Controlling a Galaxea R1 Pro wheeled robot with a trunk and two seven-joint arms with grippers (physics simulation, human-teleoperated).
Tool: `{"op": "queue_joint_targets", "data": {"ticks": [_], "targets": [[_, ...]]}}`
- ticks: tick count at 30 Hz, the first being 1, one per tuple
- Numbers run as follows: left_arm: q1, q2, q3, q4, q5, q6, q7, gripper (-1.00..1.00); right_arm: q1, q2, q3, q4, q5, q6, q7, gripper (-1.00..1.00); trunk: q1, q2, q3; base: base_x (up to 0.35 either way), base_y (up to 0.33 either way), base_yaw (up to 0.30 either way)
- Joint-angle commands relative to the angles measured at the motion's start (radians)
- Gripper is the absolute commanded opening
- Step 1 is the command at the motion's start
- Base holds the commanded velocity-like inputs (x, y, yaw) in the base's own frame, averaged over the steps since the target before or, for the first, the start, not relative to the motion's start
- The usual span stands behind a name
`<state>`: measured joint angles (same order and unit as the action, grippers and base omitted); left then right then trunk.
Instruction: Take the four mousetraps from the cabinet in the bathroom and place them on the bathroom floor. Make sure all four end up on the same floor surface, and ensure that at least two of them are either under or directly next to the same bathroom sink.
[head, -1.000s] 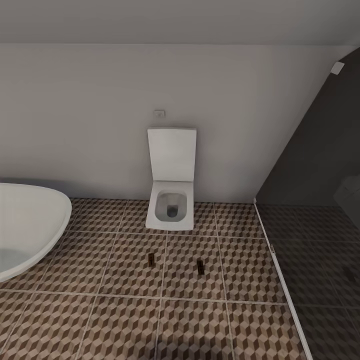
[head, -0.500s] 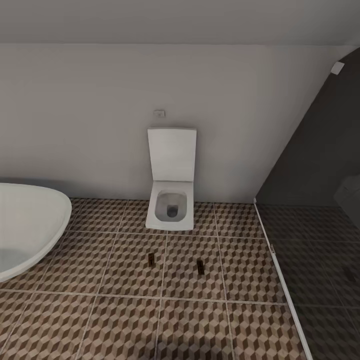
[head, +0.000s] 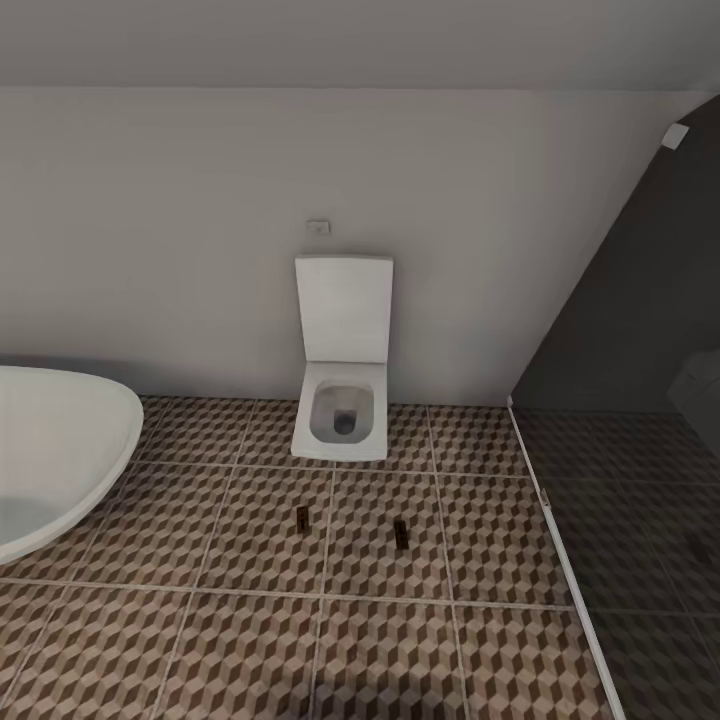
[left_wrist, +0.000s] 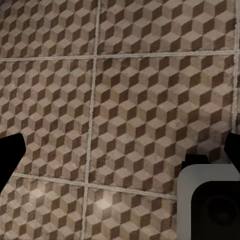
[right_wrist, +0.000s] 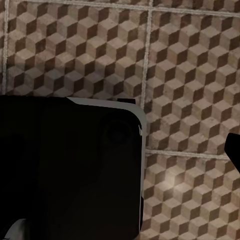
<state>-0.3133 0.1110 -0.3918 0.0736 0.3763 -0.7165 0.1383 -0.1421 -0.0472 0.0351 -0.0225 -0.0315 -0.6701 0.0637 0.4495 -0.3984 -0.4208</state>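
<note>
left wrist view – left tool spread wide over bathroom floor.

Cube-patterned bathroom floor bearing 2 mousetraps, toilet

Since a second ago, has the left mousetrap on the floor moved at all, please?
No. The left mousetrap keeps its place in front of the toilet, just left of the same grout line, with the right mousetrap beside it as before.
</note>
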Motion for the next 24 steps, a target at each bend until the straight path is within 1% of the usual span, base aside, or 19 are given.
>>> {"op": "queue_joint_targets", "data": {"ticks": [1, 24], "targets": [[-0.001, -0.001, -0.009, 0.003, 0.003, -0.004, 0.004, 1.00, -0.001, 0.000, 0.003, 0.001, -0.004, -0.003, 0.004, 1.00, 0.000, -0.002, -0.001, 0.000, 0.000, 0.000], [-0.001, -0.001, -0.009, 0.003, 0.003, -0.004, 0.004, 1.00, -0.001, 0.000, 0.003, 0.001, -0.004, -0.003, 0.004, 1.00, 0.000, -0.002, -0.001, 0.000, 0.000, 0.000]]}}
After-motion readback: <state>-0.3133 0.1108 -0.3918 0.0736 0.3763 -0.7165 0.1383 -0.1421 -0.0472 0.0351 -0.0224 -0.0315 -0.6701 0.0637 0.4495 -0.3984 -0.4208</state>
